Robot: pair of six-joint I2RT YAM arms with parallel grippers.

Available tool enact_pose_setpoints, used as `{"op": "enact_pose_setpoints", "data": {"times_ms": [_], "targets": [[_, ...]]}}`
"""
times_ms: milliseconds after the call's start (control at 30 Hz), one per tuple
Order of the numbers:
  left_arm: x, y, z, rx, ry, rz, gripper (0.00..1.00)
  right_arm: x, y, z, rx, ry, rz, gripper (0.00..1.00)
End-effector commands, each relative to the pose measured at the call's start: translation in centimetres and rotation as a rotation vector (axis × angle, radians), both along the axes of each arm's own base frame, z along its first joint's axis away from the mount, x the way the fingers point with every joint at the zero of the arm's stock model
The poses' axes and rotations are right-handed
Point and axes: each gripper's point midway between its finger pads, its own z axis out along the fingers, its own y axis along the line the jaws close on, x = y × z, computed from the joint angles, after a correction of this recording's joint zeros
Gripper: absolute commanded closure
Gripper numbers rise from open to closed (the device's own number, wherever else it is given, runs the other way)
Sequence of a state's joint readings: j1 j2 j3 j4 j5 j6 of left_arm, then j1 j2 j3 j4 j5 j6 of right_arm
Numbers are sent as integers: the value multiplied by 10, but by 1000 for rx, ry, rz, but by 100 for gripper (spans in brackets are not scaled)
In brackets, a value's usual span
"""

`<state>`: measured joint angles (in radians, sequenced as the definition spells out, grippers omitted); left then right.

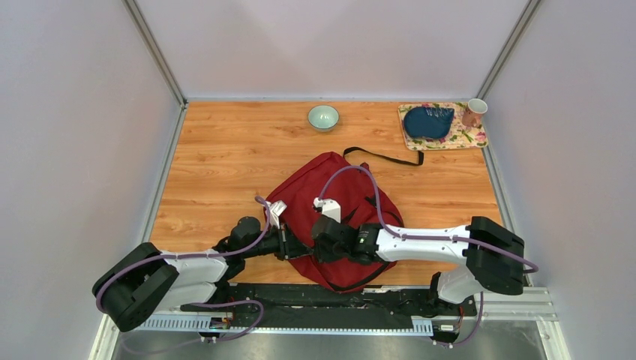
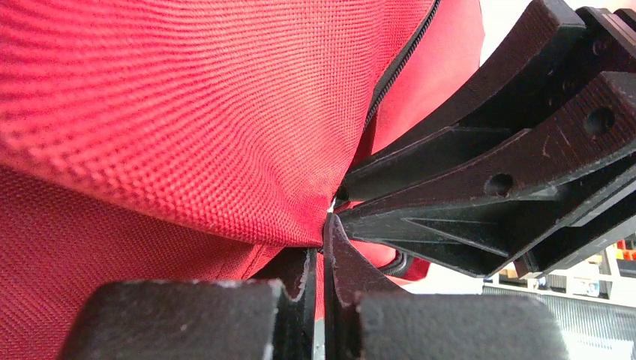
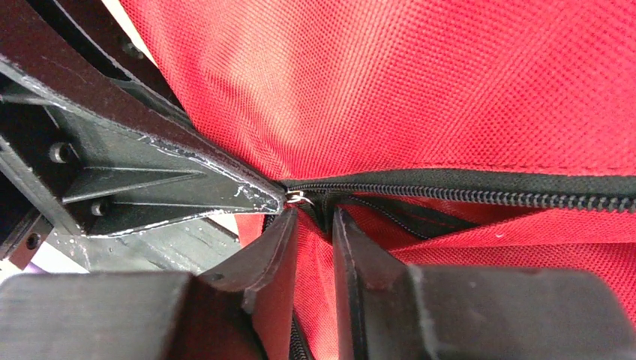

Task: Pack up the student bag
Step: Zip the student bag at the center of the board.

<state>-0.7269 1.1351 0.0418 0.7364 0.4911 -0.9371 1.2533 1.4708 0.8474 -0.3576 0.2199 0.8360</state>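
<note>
From above, both your arms lie low, meeting at the near edge of the student bag (image 1: 334, 184), mid-table (image 1: 217, 157).

Left wrist: the left gripper (image 2: 321, 244) pinches the bag's red fabric, jaws together.

Right wrist: the right gripper (image 3: 313, 221) straddles the open zipper (image 3: 487, 191), jaws slightly apart.

One backpack (image 1: 322, 202) on one table (image 1: 217, 165). Along the far edge: one bowl (image 1: 323, 117), one mat (image 1: 469, 139), one pouch (image 1: 427, 121), one cup (image 1: 474, 112). Two robot arms: left arm (image 1: 187, 266), right arm (image 1: 427, 244).
</note>
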Motion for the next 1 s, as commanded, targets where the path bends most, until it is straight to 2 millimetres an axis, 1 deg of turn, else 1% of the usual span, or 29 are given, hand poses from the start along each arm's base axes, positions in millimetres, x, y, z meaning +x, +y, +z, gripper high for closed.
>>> {"op": "enact_pose_setpoints", "data": {"times_ms": [0, 33, 100, 167, 200, 300, 333, 367, 533, 567, 600, 767, 900, 967], "targets": [[-5, -9, 35, -133, -114, -55, 100, -3, -7, -13, -44, 18, 4, 78], [-5, -9, 37, -141, -112, -57, 100, -2, -6, -13, -37, 14, 1, 80], [-7, -9, 40, -157, -124, -65, 100, -1, -3, -11, -18, 13, -4, 81], [-9, -10, 48, -186, -145, -80, 100, 1, 1, -10, 11, 25, -6, 82], [-9, -10, 50, -194, -152, -81, 100, 3, 1, -9, 18, 27, -17, 100], [-9, -10, 54, -203, -169, -81, 100, 9, -4, -3, 46, 8, -41, 100], [-9, -9, 51, -194, -165, -77, 100, 12, -6, 6, 71, -12, -55, 100], [-13, -4, 40, -170, -143, -71, 100, 12, -13, 2, 63, -15, -66, 100], [-13, 1, 24, -112, -144, -57, 100, 21, -38, 13, 129, -38, -132, 100], [-14, 3, 21, -104, -141, -56, 100, 22, -40, 20, 156, -44, -138, 100], [-13, 4, 19, -96, -148, -54, 100, 22, -46, 16, 154, -37, -140, 100], [-13, 5, 16, -72, -158, -60, 100, 29, -53, 22, 181, -28, -139, 100], [-13, 7, 9, -36, -171, -69, 100, 38, -60, 29, 207, -29, -169, 100], [-13, 8, 5, -16, -176, -75, 100, 43, -61, 36, 255, -15, -168, 100]]}}
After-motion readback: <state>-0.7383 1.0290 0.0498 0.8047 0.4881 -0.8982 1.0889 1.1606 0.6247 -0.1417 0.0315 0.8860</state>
